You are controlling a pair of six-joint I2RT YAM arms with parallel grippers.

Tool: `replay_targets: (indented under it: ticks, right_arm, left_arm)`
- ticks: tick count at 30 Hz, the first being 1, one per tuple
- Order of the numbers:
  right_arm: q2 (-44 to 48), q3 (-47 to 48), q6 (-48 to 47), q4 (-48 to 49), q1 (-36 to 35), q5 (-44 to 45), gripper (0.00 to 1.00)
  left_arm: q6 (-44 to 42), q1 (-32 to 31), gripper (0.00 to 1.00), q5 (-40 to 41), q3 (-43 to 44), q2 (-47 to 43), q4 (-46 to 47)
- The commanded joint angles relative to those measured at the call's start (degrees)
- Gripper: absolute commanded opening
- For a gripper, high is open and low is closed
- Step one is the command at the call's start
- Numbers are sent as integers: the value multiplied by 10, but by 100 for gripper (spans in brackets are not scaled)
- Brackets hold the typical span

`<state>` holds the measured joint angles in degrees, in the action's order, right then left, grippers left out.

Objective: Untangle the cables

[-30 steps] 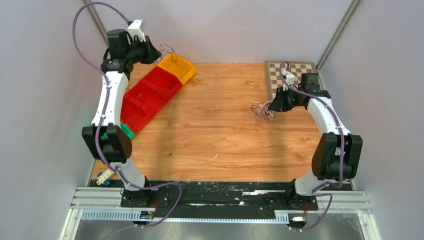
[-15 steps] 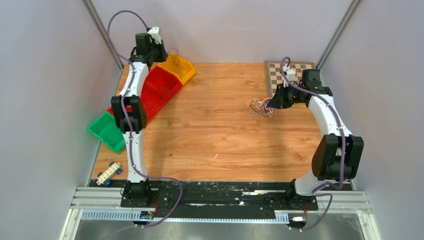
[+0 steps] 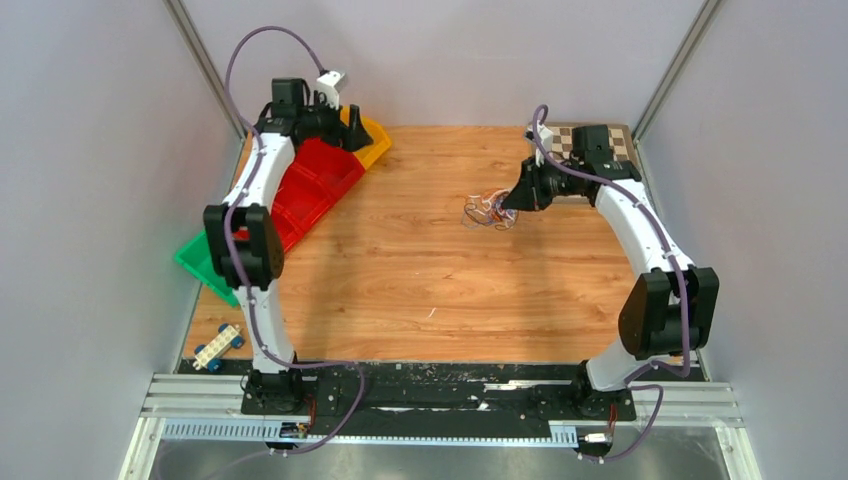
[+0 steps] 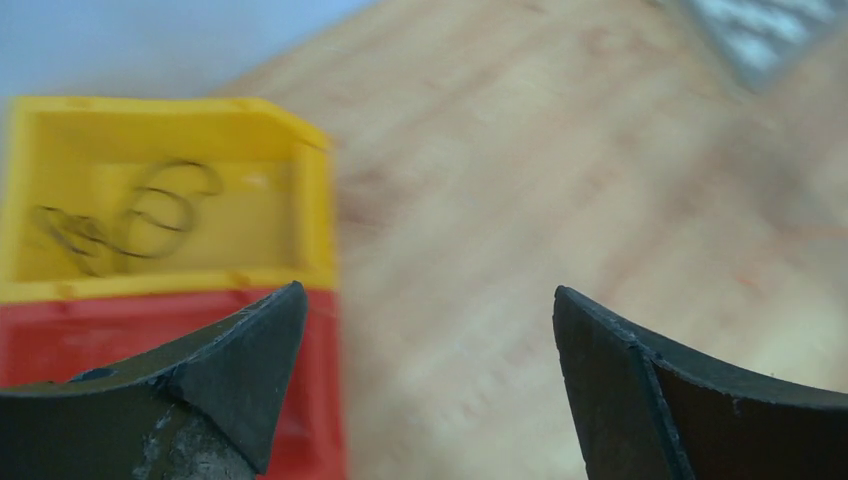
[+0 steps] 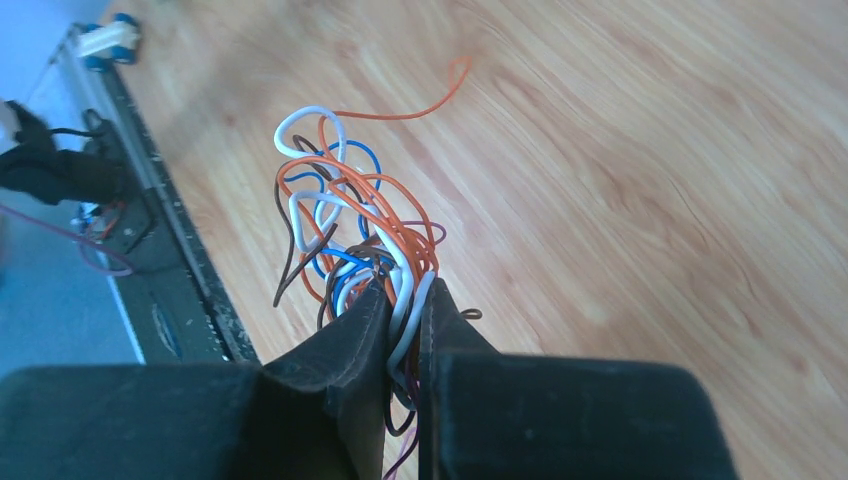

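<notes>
The left arm [image 3: 262, 175] and right arm [image 3: 630, 215] stretch far forward, elbows bent. The left gripper [image 4: 430, 300] holds its jaws wide apart; the right gripper [image 5: 405, 300], apparently hanging in the air, has its jaws pinched on the cables [image 5: 345, 200].

I see a brown wood-grain tabletop [image 3: 420, 280], smooth with a faint sheen. The thin white, orange, blue and black plastic-sheathed cables [image 5: 400, 262] look slick and glossy. My right gripper [image 5: 405, 295] is matt black. My left gripper [image 4: 430, 300] is the same matt black, scuffed greyish on one finger. The yellow plastic bin [image 4: 315, 210] and the red plastic bin [image 3: 330, 172] look smooth.
</notes>
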<state>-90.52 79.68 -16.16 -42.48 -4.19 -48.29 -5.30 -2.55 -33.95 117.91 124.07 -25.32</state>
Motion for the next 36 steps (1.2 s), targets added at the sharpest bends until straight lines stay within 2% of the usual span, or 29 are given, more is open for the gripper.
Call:
replay_targets:
  ticks: [1,2,6,9,12,15,17,18,19,20,22,24,26,28,34,36]
  right_arm:
    - [-16,69,2,13,-43,-94,8]
    - [-19,81,4,14,-54,-100,9]
    - [-26,105,14,16,-113,-113,9]
    - [-28,111,18,19,-147,-111,9]
    - [-27,114,18,24,-175,-107,9]
    - [-19,111,11,25,-200,-101,9]
    - [-13,106,2,26,-212,-92,9]
    - [-10,103,1,25,-214,-85,9]
    - [-7,101,6,26,-213,-72,10]
    - [-5,97,10,25,-210,-60,12]
    - [5,84,14,24,-190,-53,18]
    - [16,66,15,20,-157,-51,18]
    - [24,48,6,11,-132,-46,7]
    - [32,34,-5,6,-113,-30,1]
    - [34,35,-46,-29,-44,16,0]
    - [31,35,-74,-52,-12,25,3]
  left_arm:
    - [-108,-13,100,-287,-176,-225,-33]
    - [-120,-30,100,-296,-231,-273,-39]
    - [-153,-104,96,-299,-363,-388,-35]
    - [-105,-157,91,-281,-442,-438,40]
    - [-73,-193,89,-242,-471,-462,85]
    - [-66,-233,87,-162,-479,-462,96]
    - [-58,-242,73,-150,-475,-456,93]
    - [-52,-242,55,-154,-473,-455,85]
    - [-51,-243,42,-156,-471,-454,80]
    - [-60,-243,16,-160,-472,-456,66]
    - [-75,-240,1,-160,-483,-471,57]
    - [-65,-223,0,-171,-508,-493,76]
    - [-33,-195,0,-185,-527,-508,104]
    - [-21,-166,0,-197,-526,-509,101]
    - [-21,-109,0,-208,-508,-497,72]
    - [-19,-83,0,-211,-504,-493,67]
